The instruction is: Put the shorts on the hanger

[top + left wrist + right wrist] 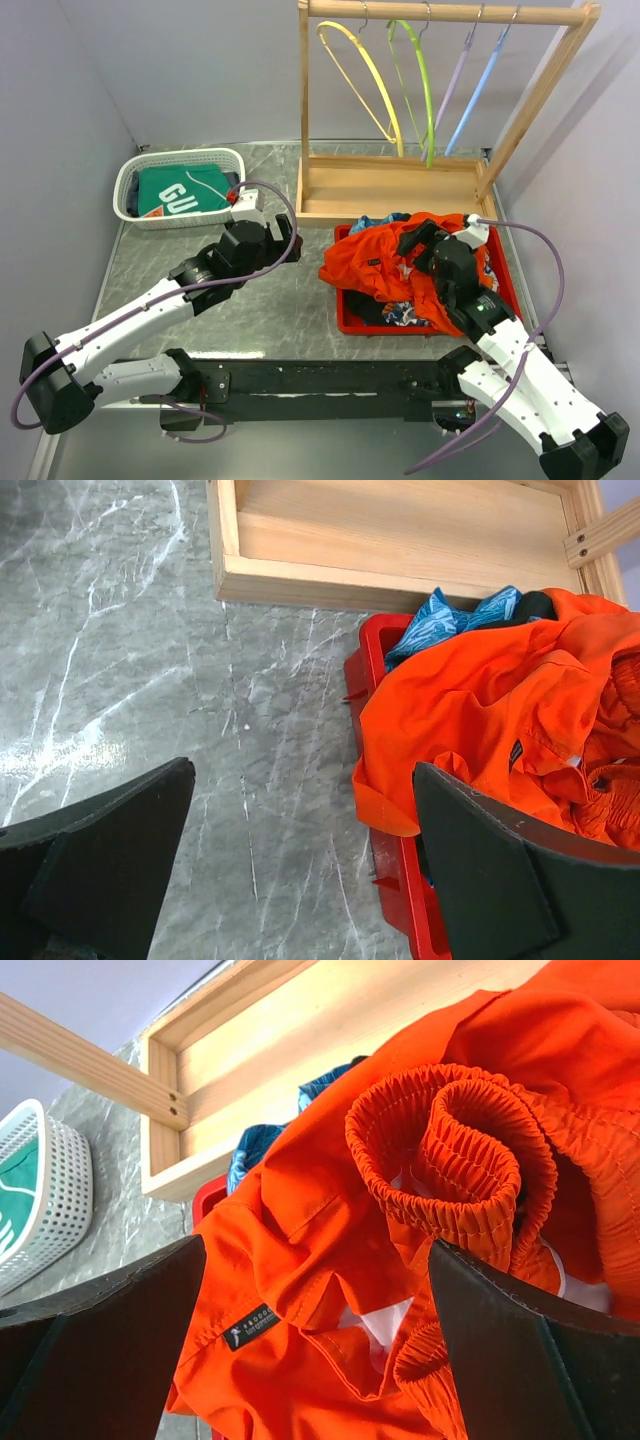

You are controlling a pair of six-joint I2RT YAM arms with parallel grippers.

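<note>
Blue garments (440,620) crowded the tray (365,670) beneath the shorts (330,1220), which lay just beyond the released right fingers (100,1340); left fingers (110,860) released, alongside.

Green shirt (200,182) in white basket (125,195): white letters "GU" readable. Dark label (250,1327) on shorts (330,1220): white print, illegible.

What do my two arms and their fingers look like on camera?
The left arm and right arm match: white shells on the long links, black joints and black bases. A lilac cable loops off each one. The fingers are dark, flat and wedge-shaped. I see no markings on the fingers.
</note>
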